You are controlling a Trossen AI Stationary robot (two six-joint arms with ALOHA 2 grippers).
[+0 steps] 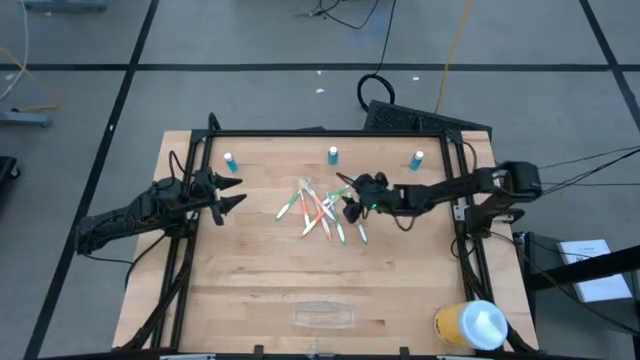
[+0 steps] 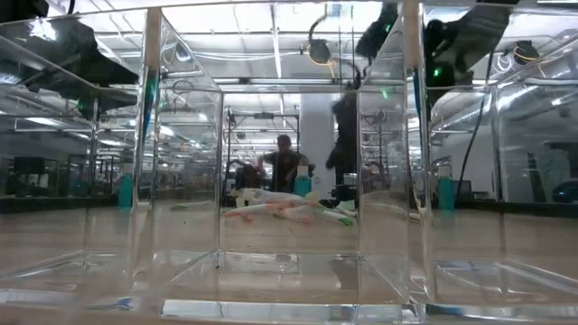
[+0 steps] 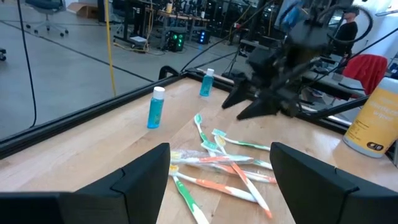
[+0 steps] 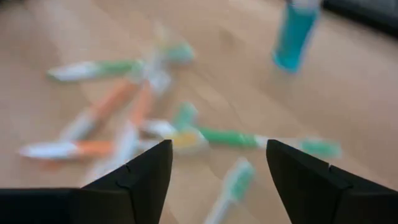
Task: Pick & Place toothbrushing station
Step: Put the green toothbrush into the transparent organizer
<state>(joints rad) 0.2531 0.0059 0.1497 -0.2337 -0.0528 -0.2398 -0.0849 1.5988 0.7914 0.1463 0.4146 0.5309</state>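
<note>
Wooden table (image 1: 250, 270) before us: our right gripper (image 1: 352, 200), jaws spread and empty, hovers over scattered toothbrushes (image 1: 320, 210) to pick one; left gripper (image 1: 228, 192) waits released.

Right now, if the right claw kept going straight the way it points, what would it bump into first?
Probably the toothbrush pile. The right claw is open, pointing right at those toothbrushes, very close, though depth is hard to judge.

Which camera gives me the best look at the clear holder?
The low view: the holder fills the frame, walls and compartments plain. The high view shows only a faint outline near the table's front edge. Neither wrist view shows it.
</note>
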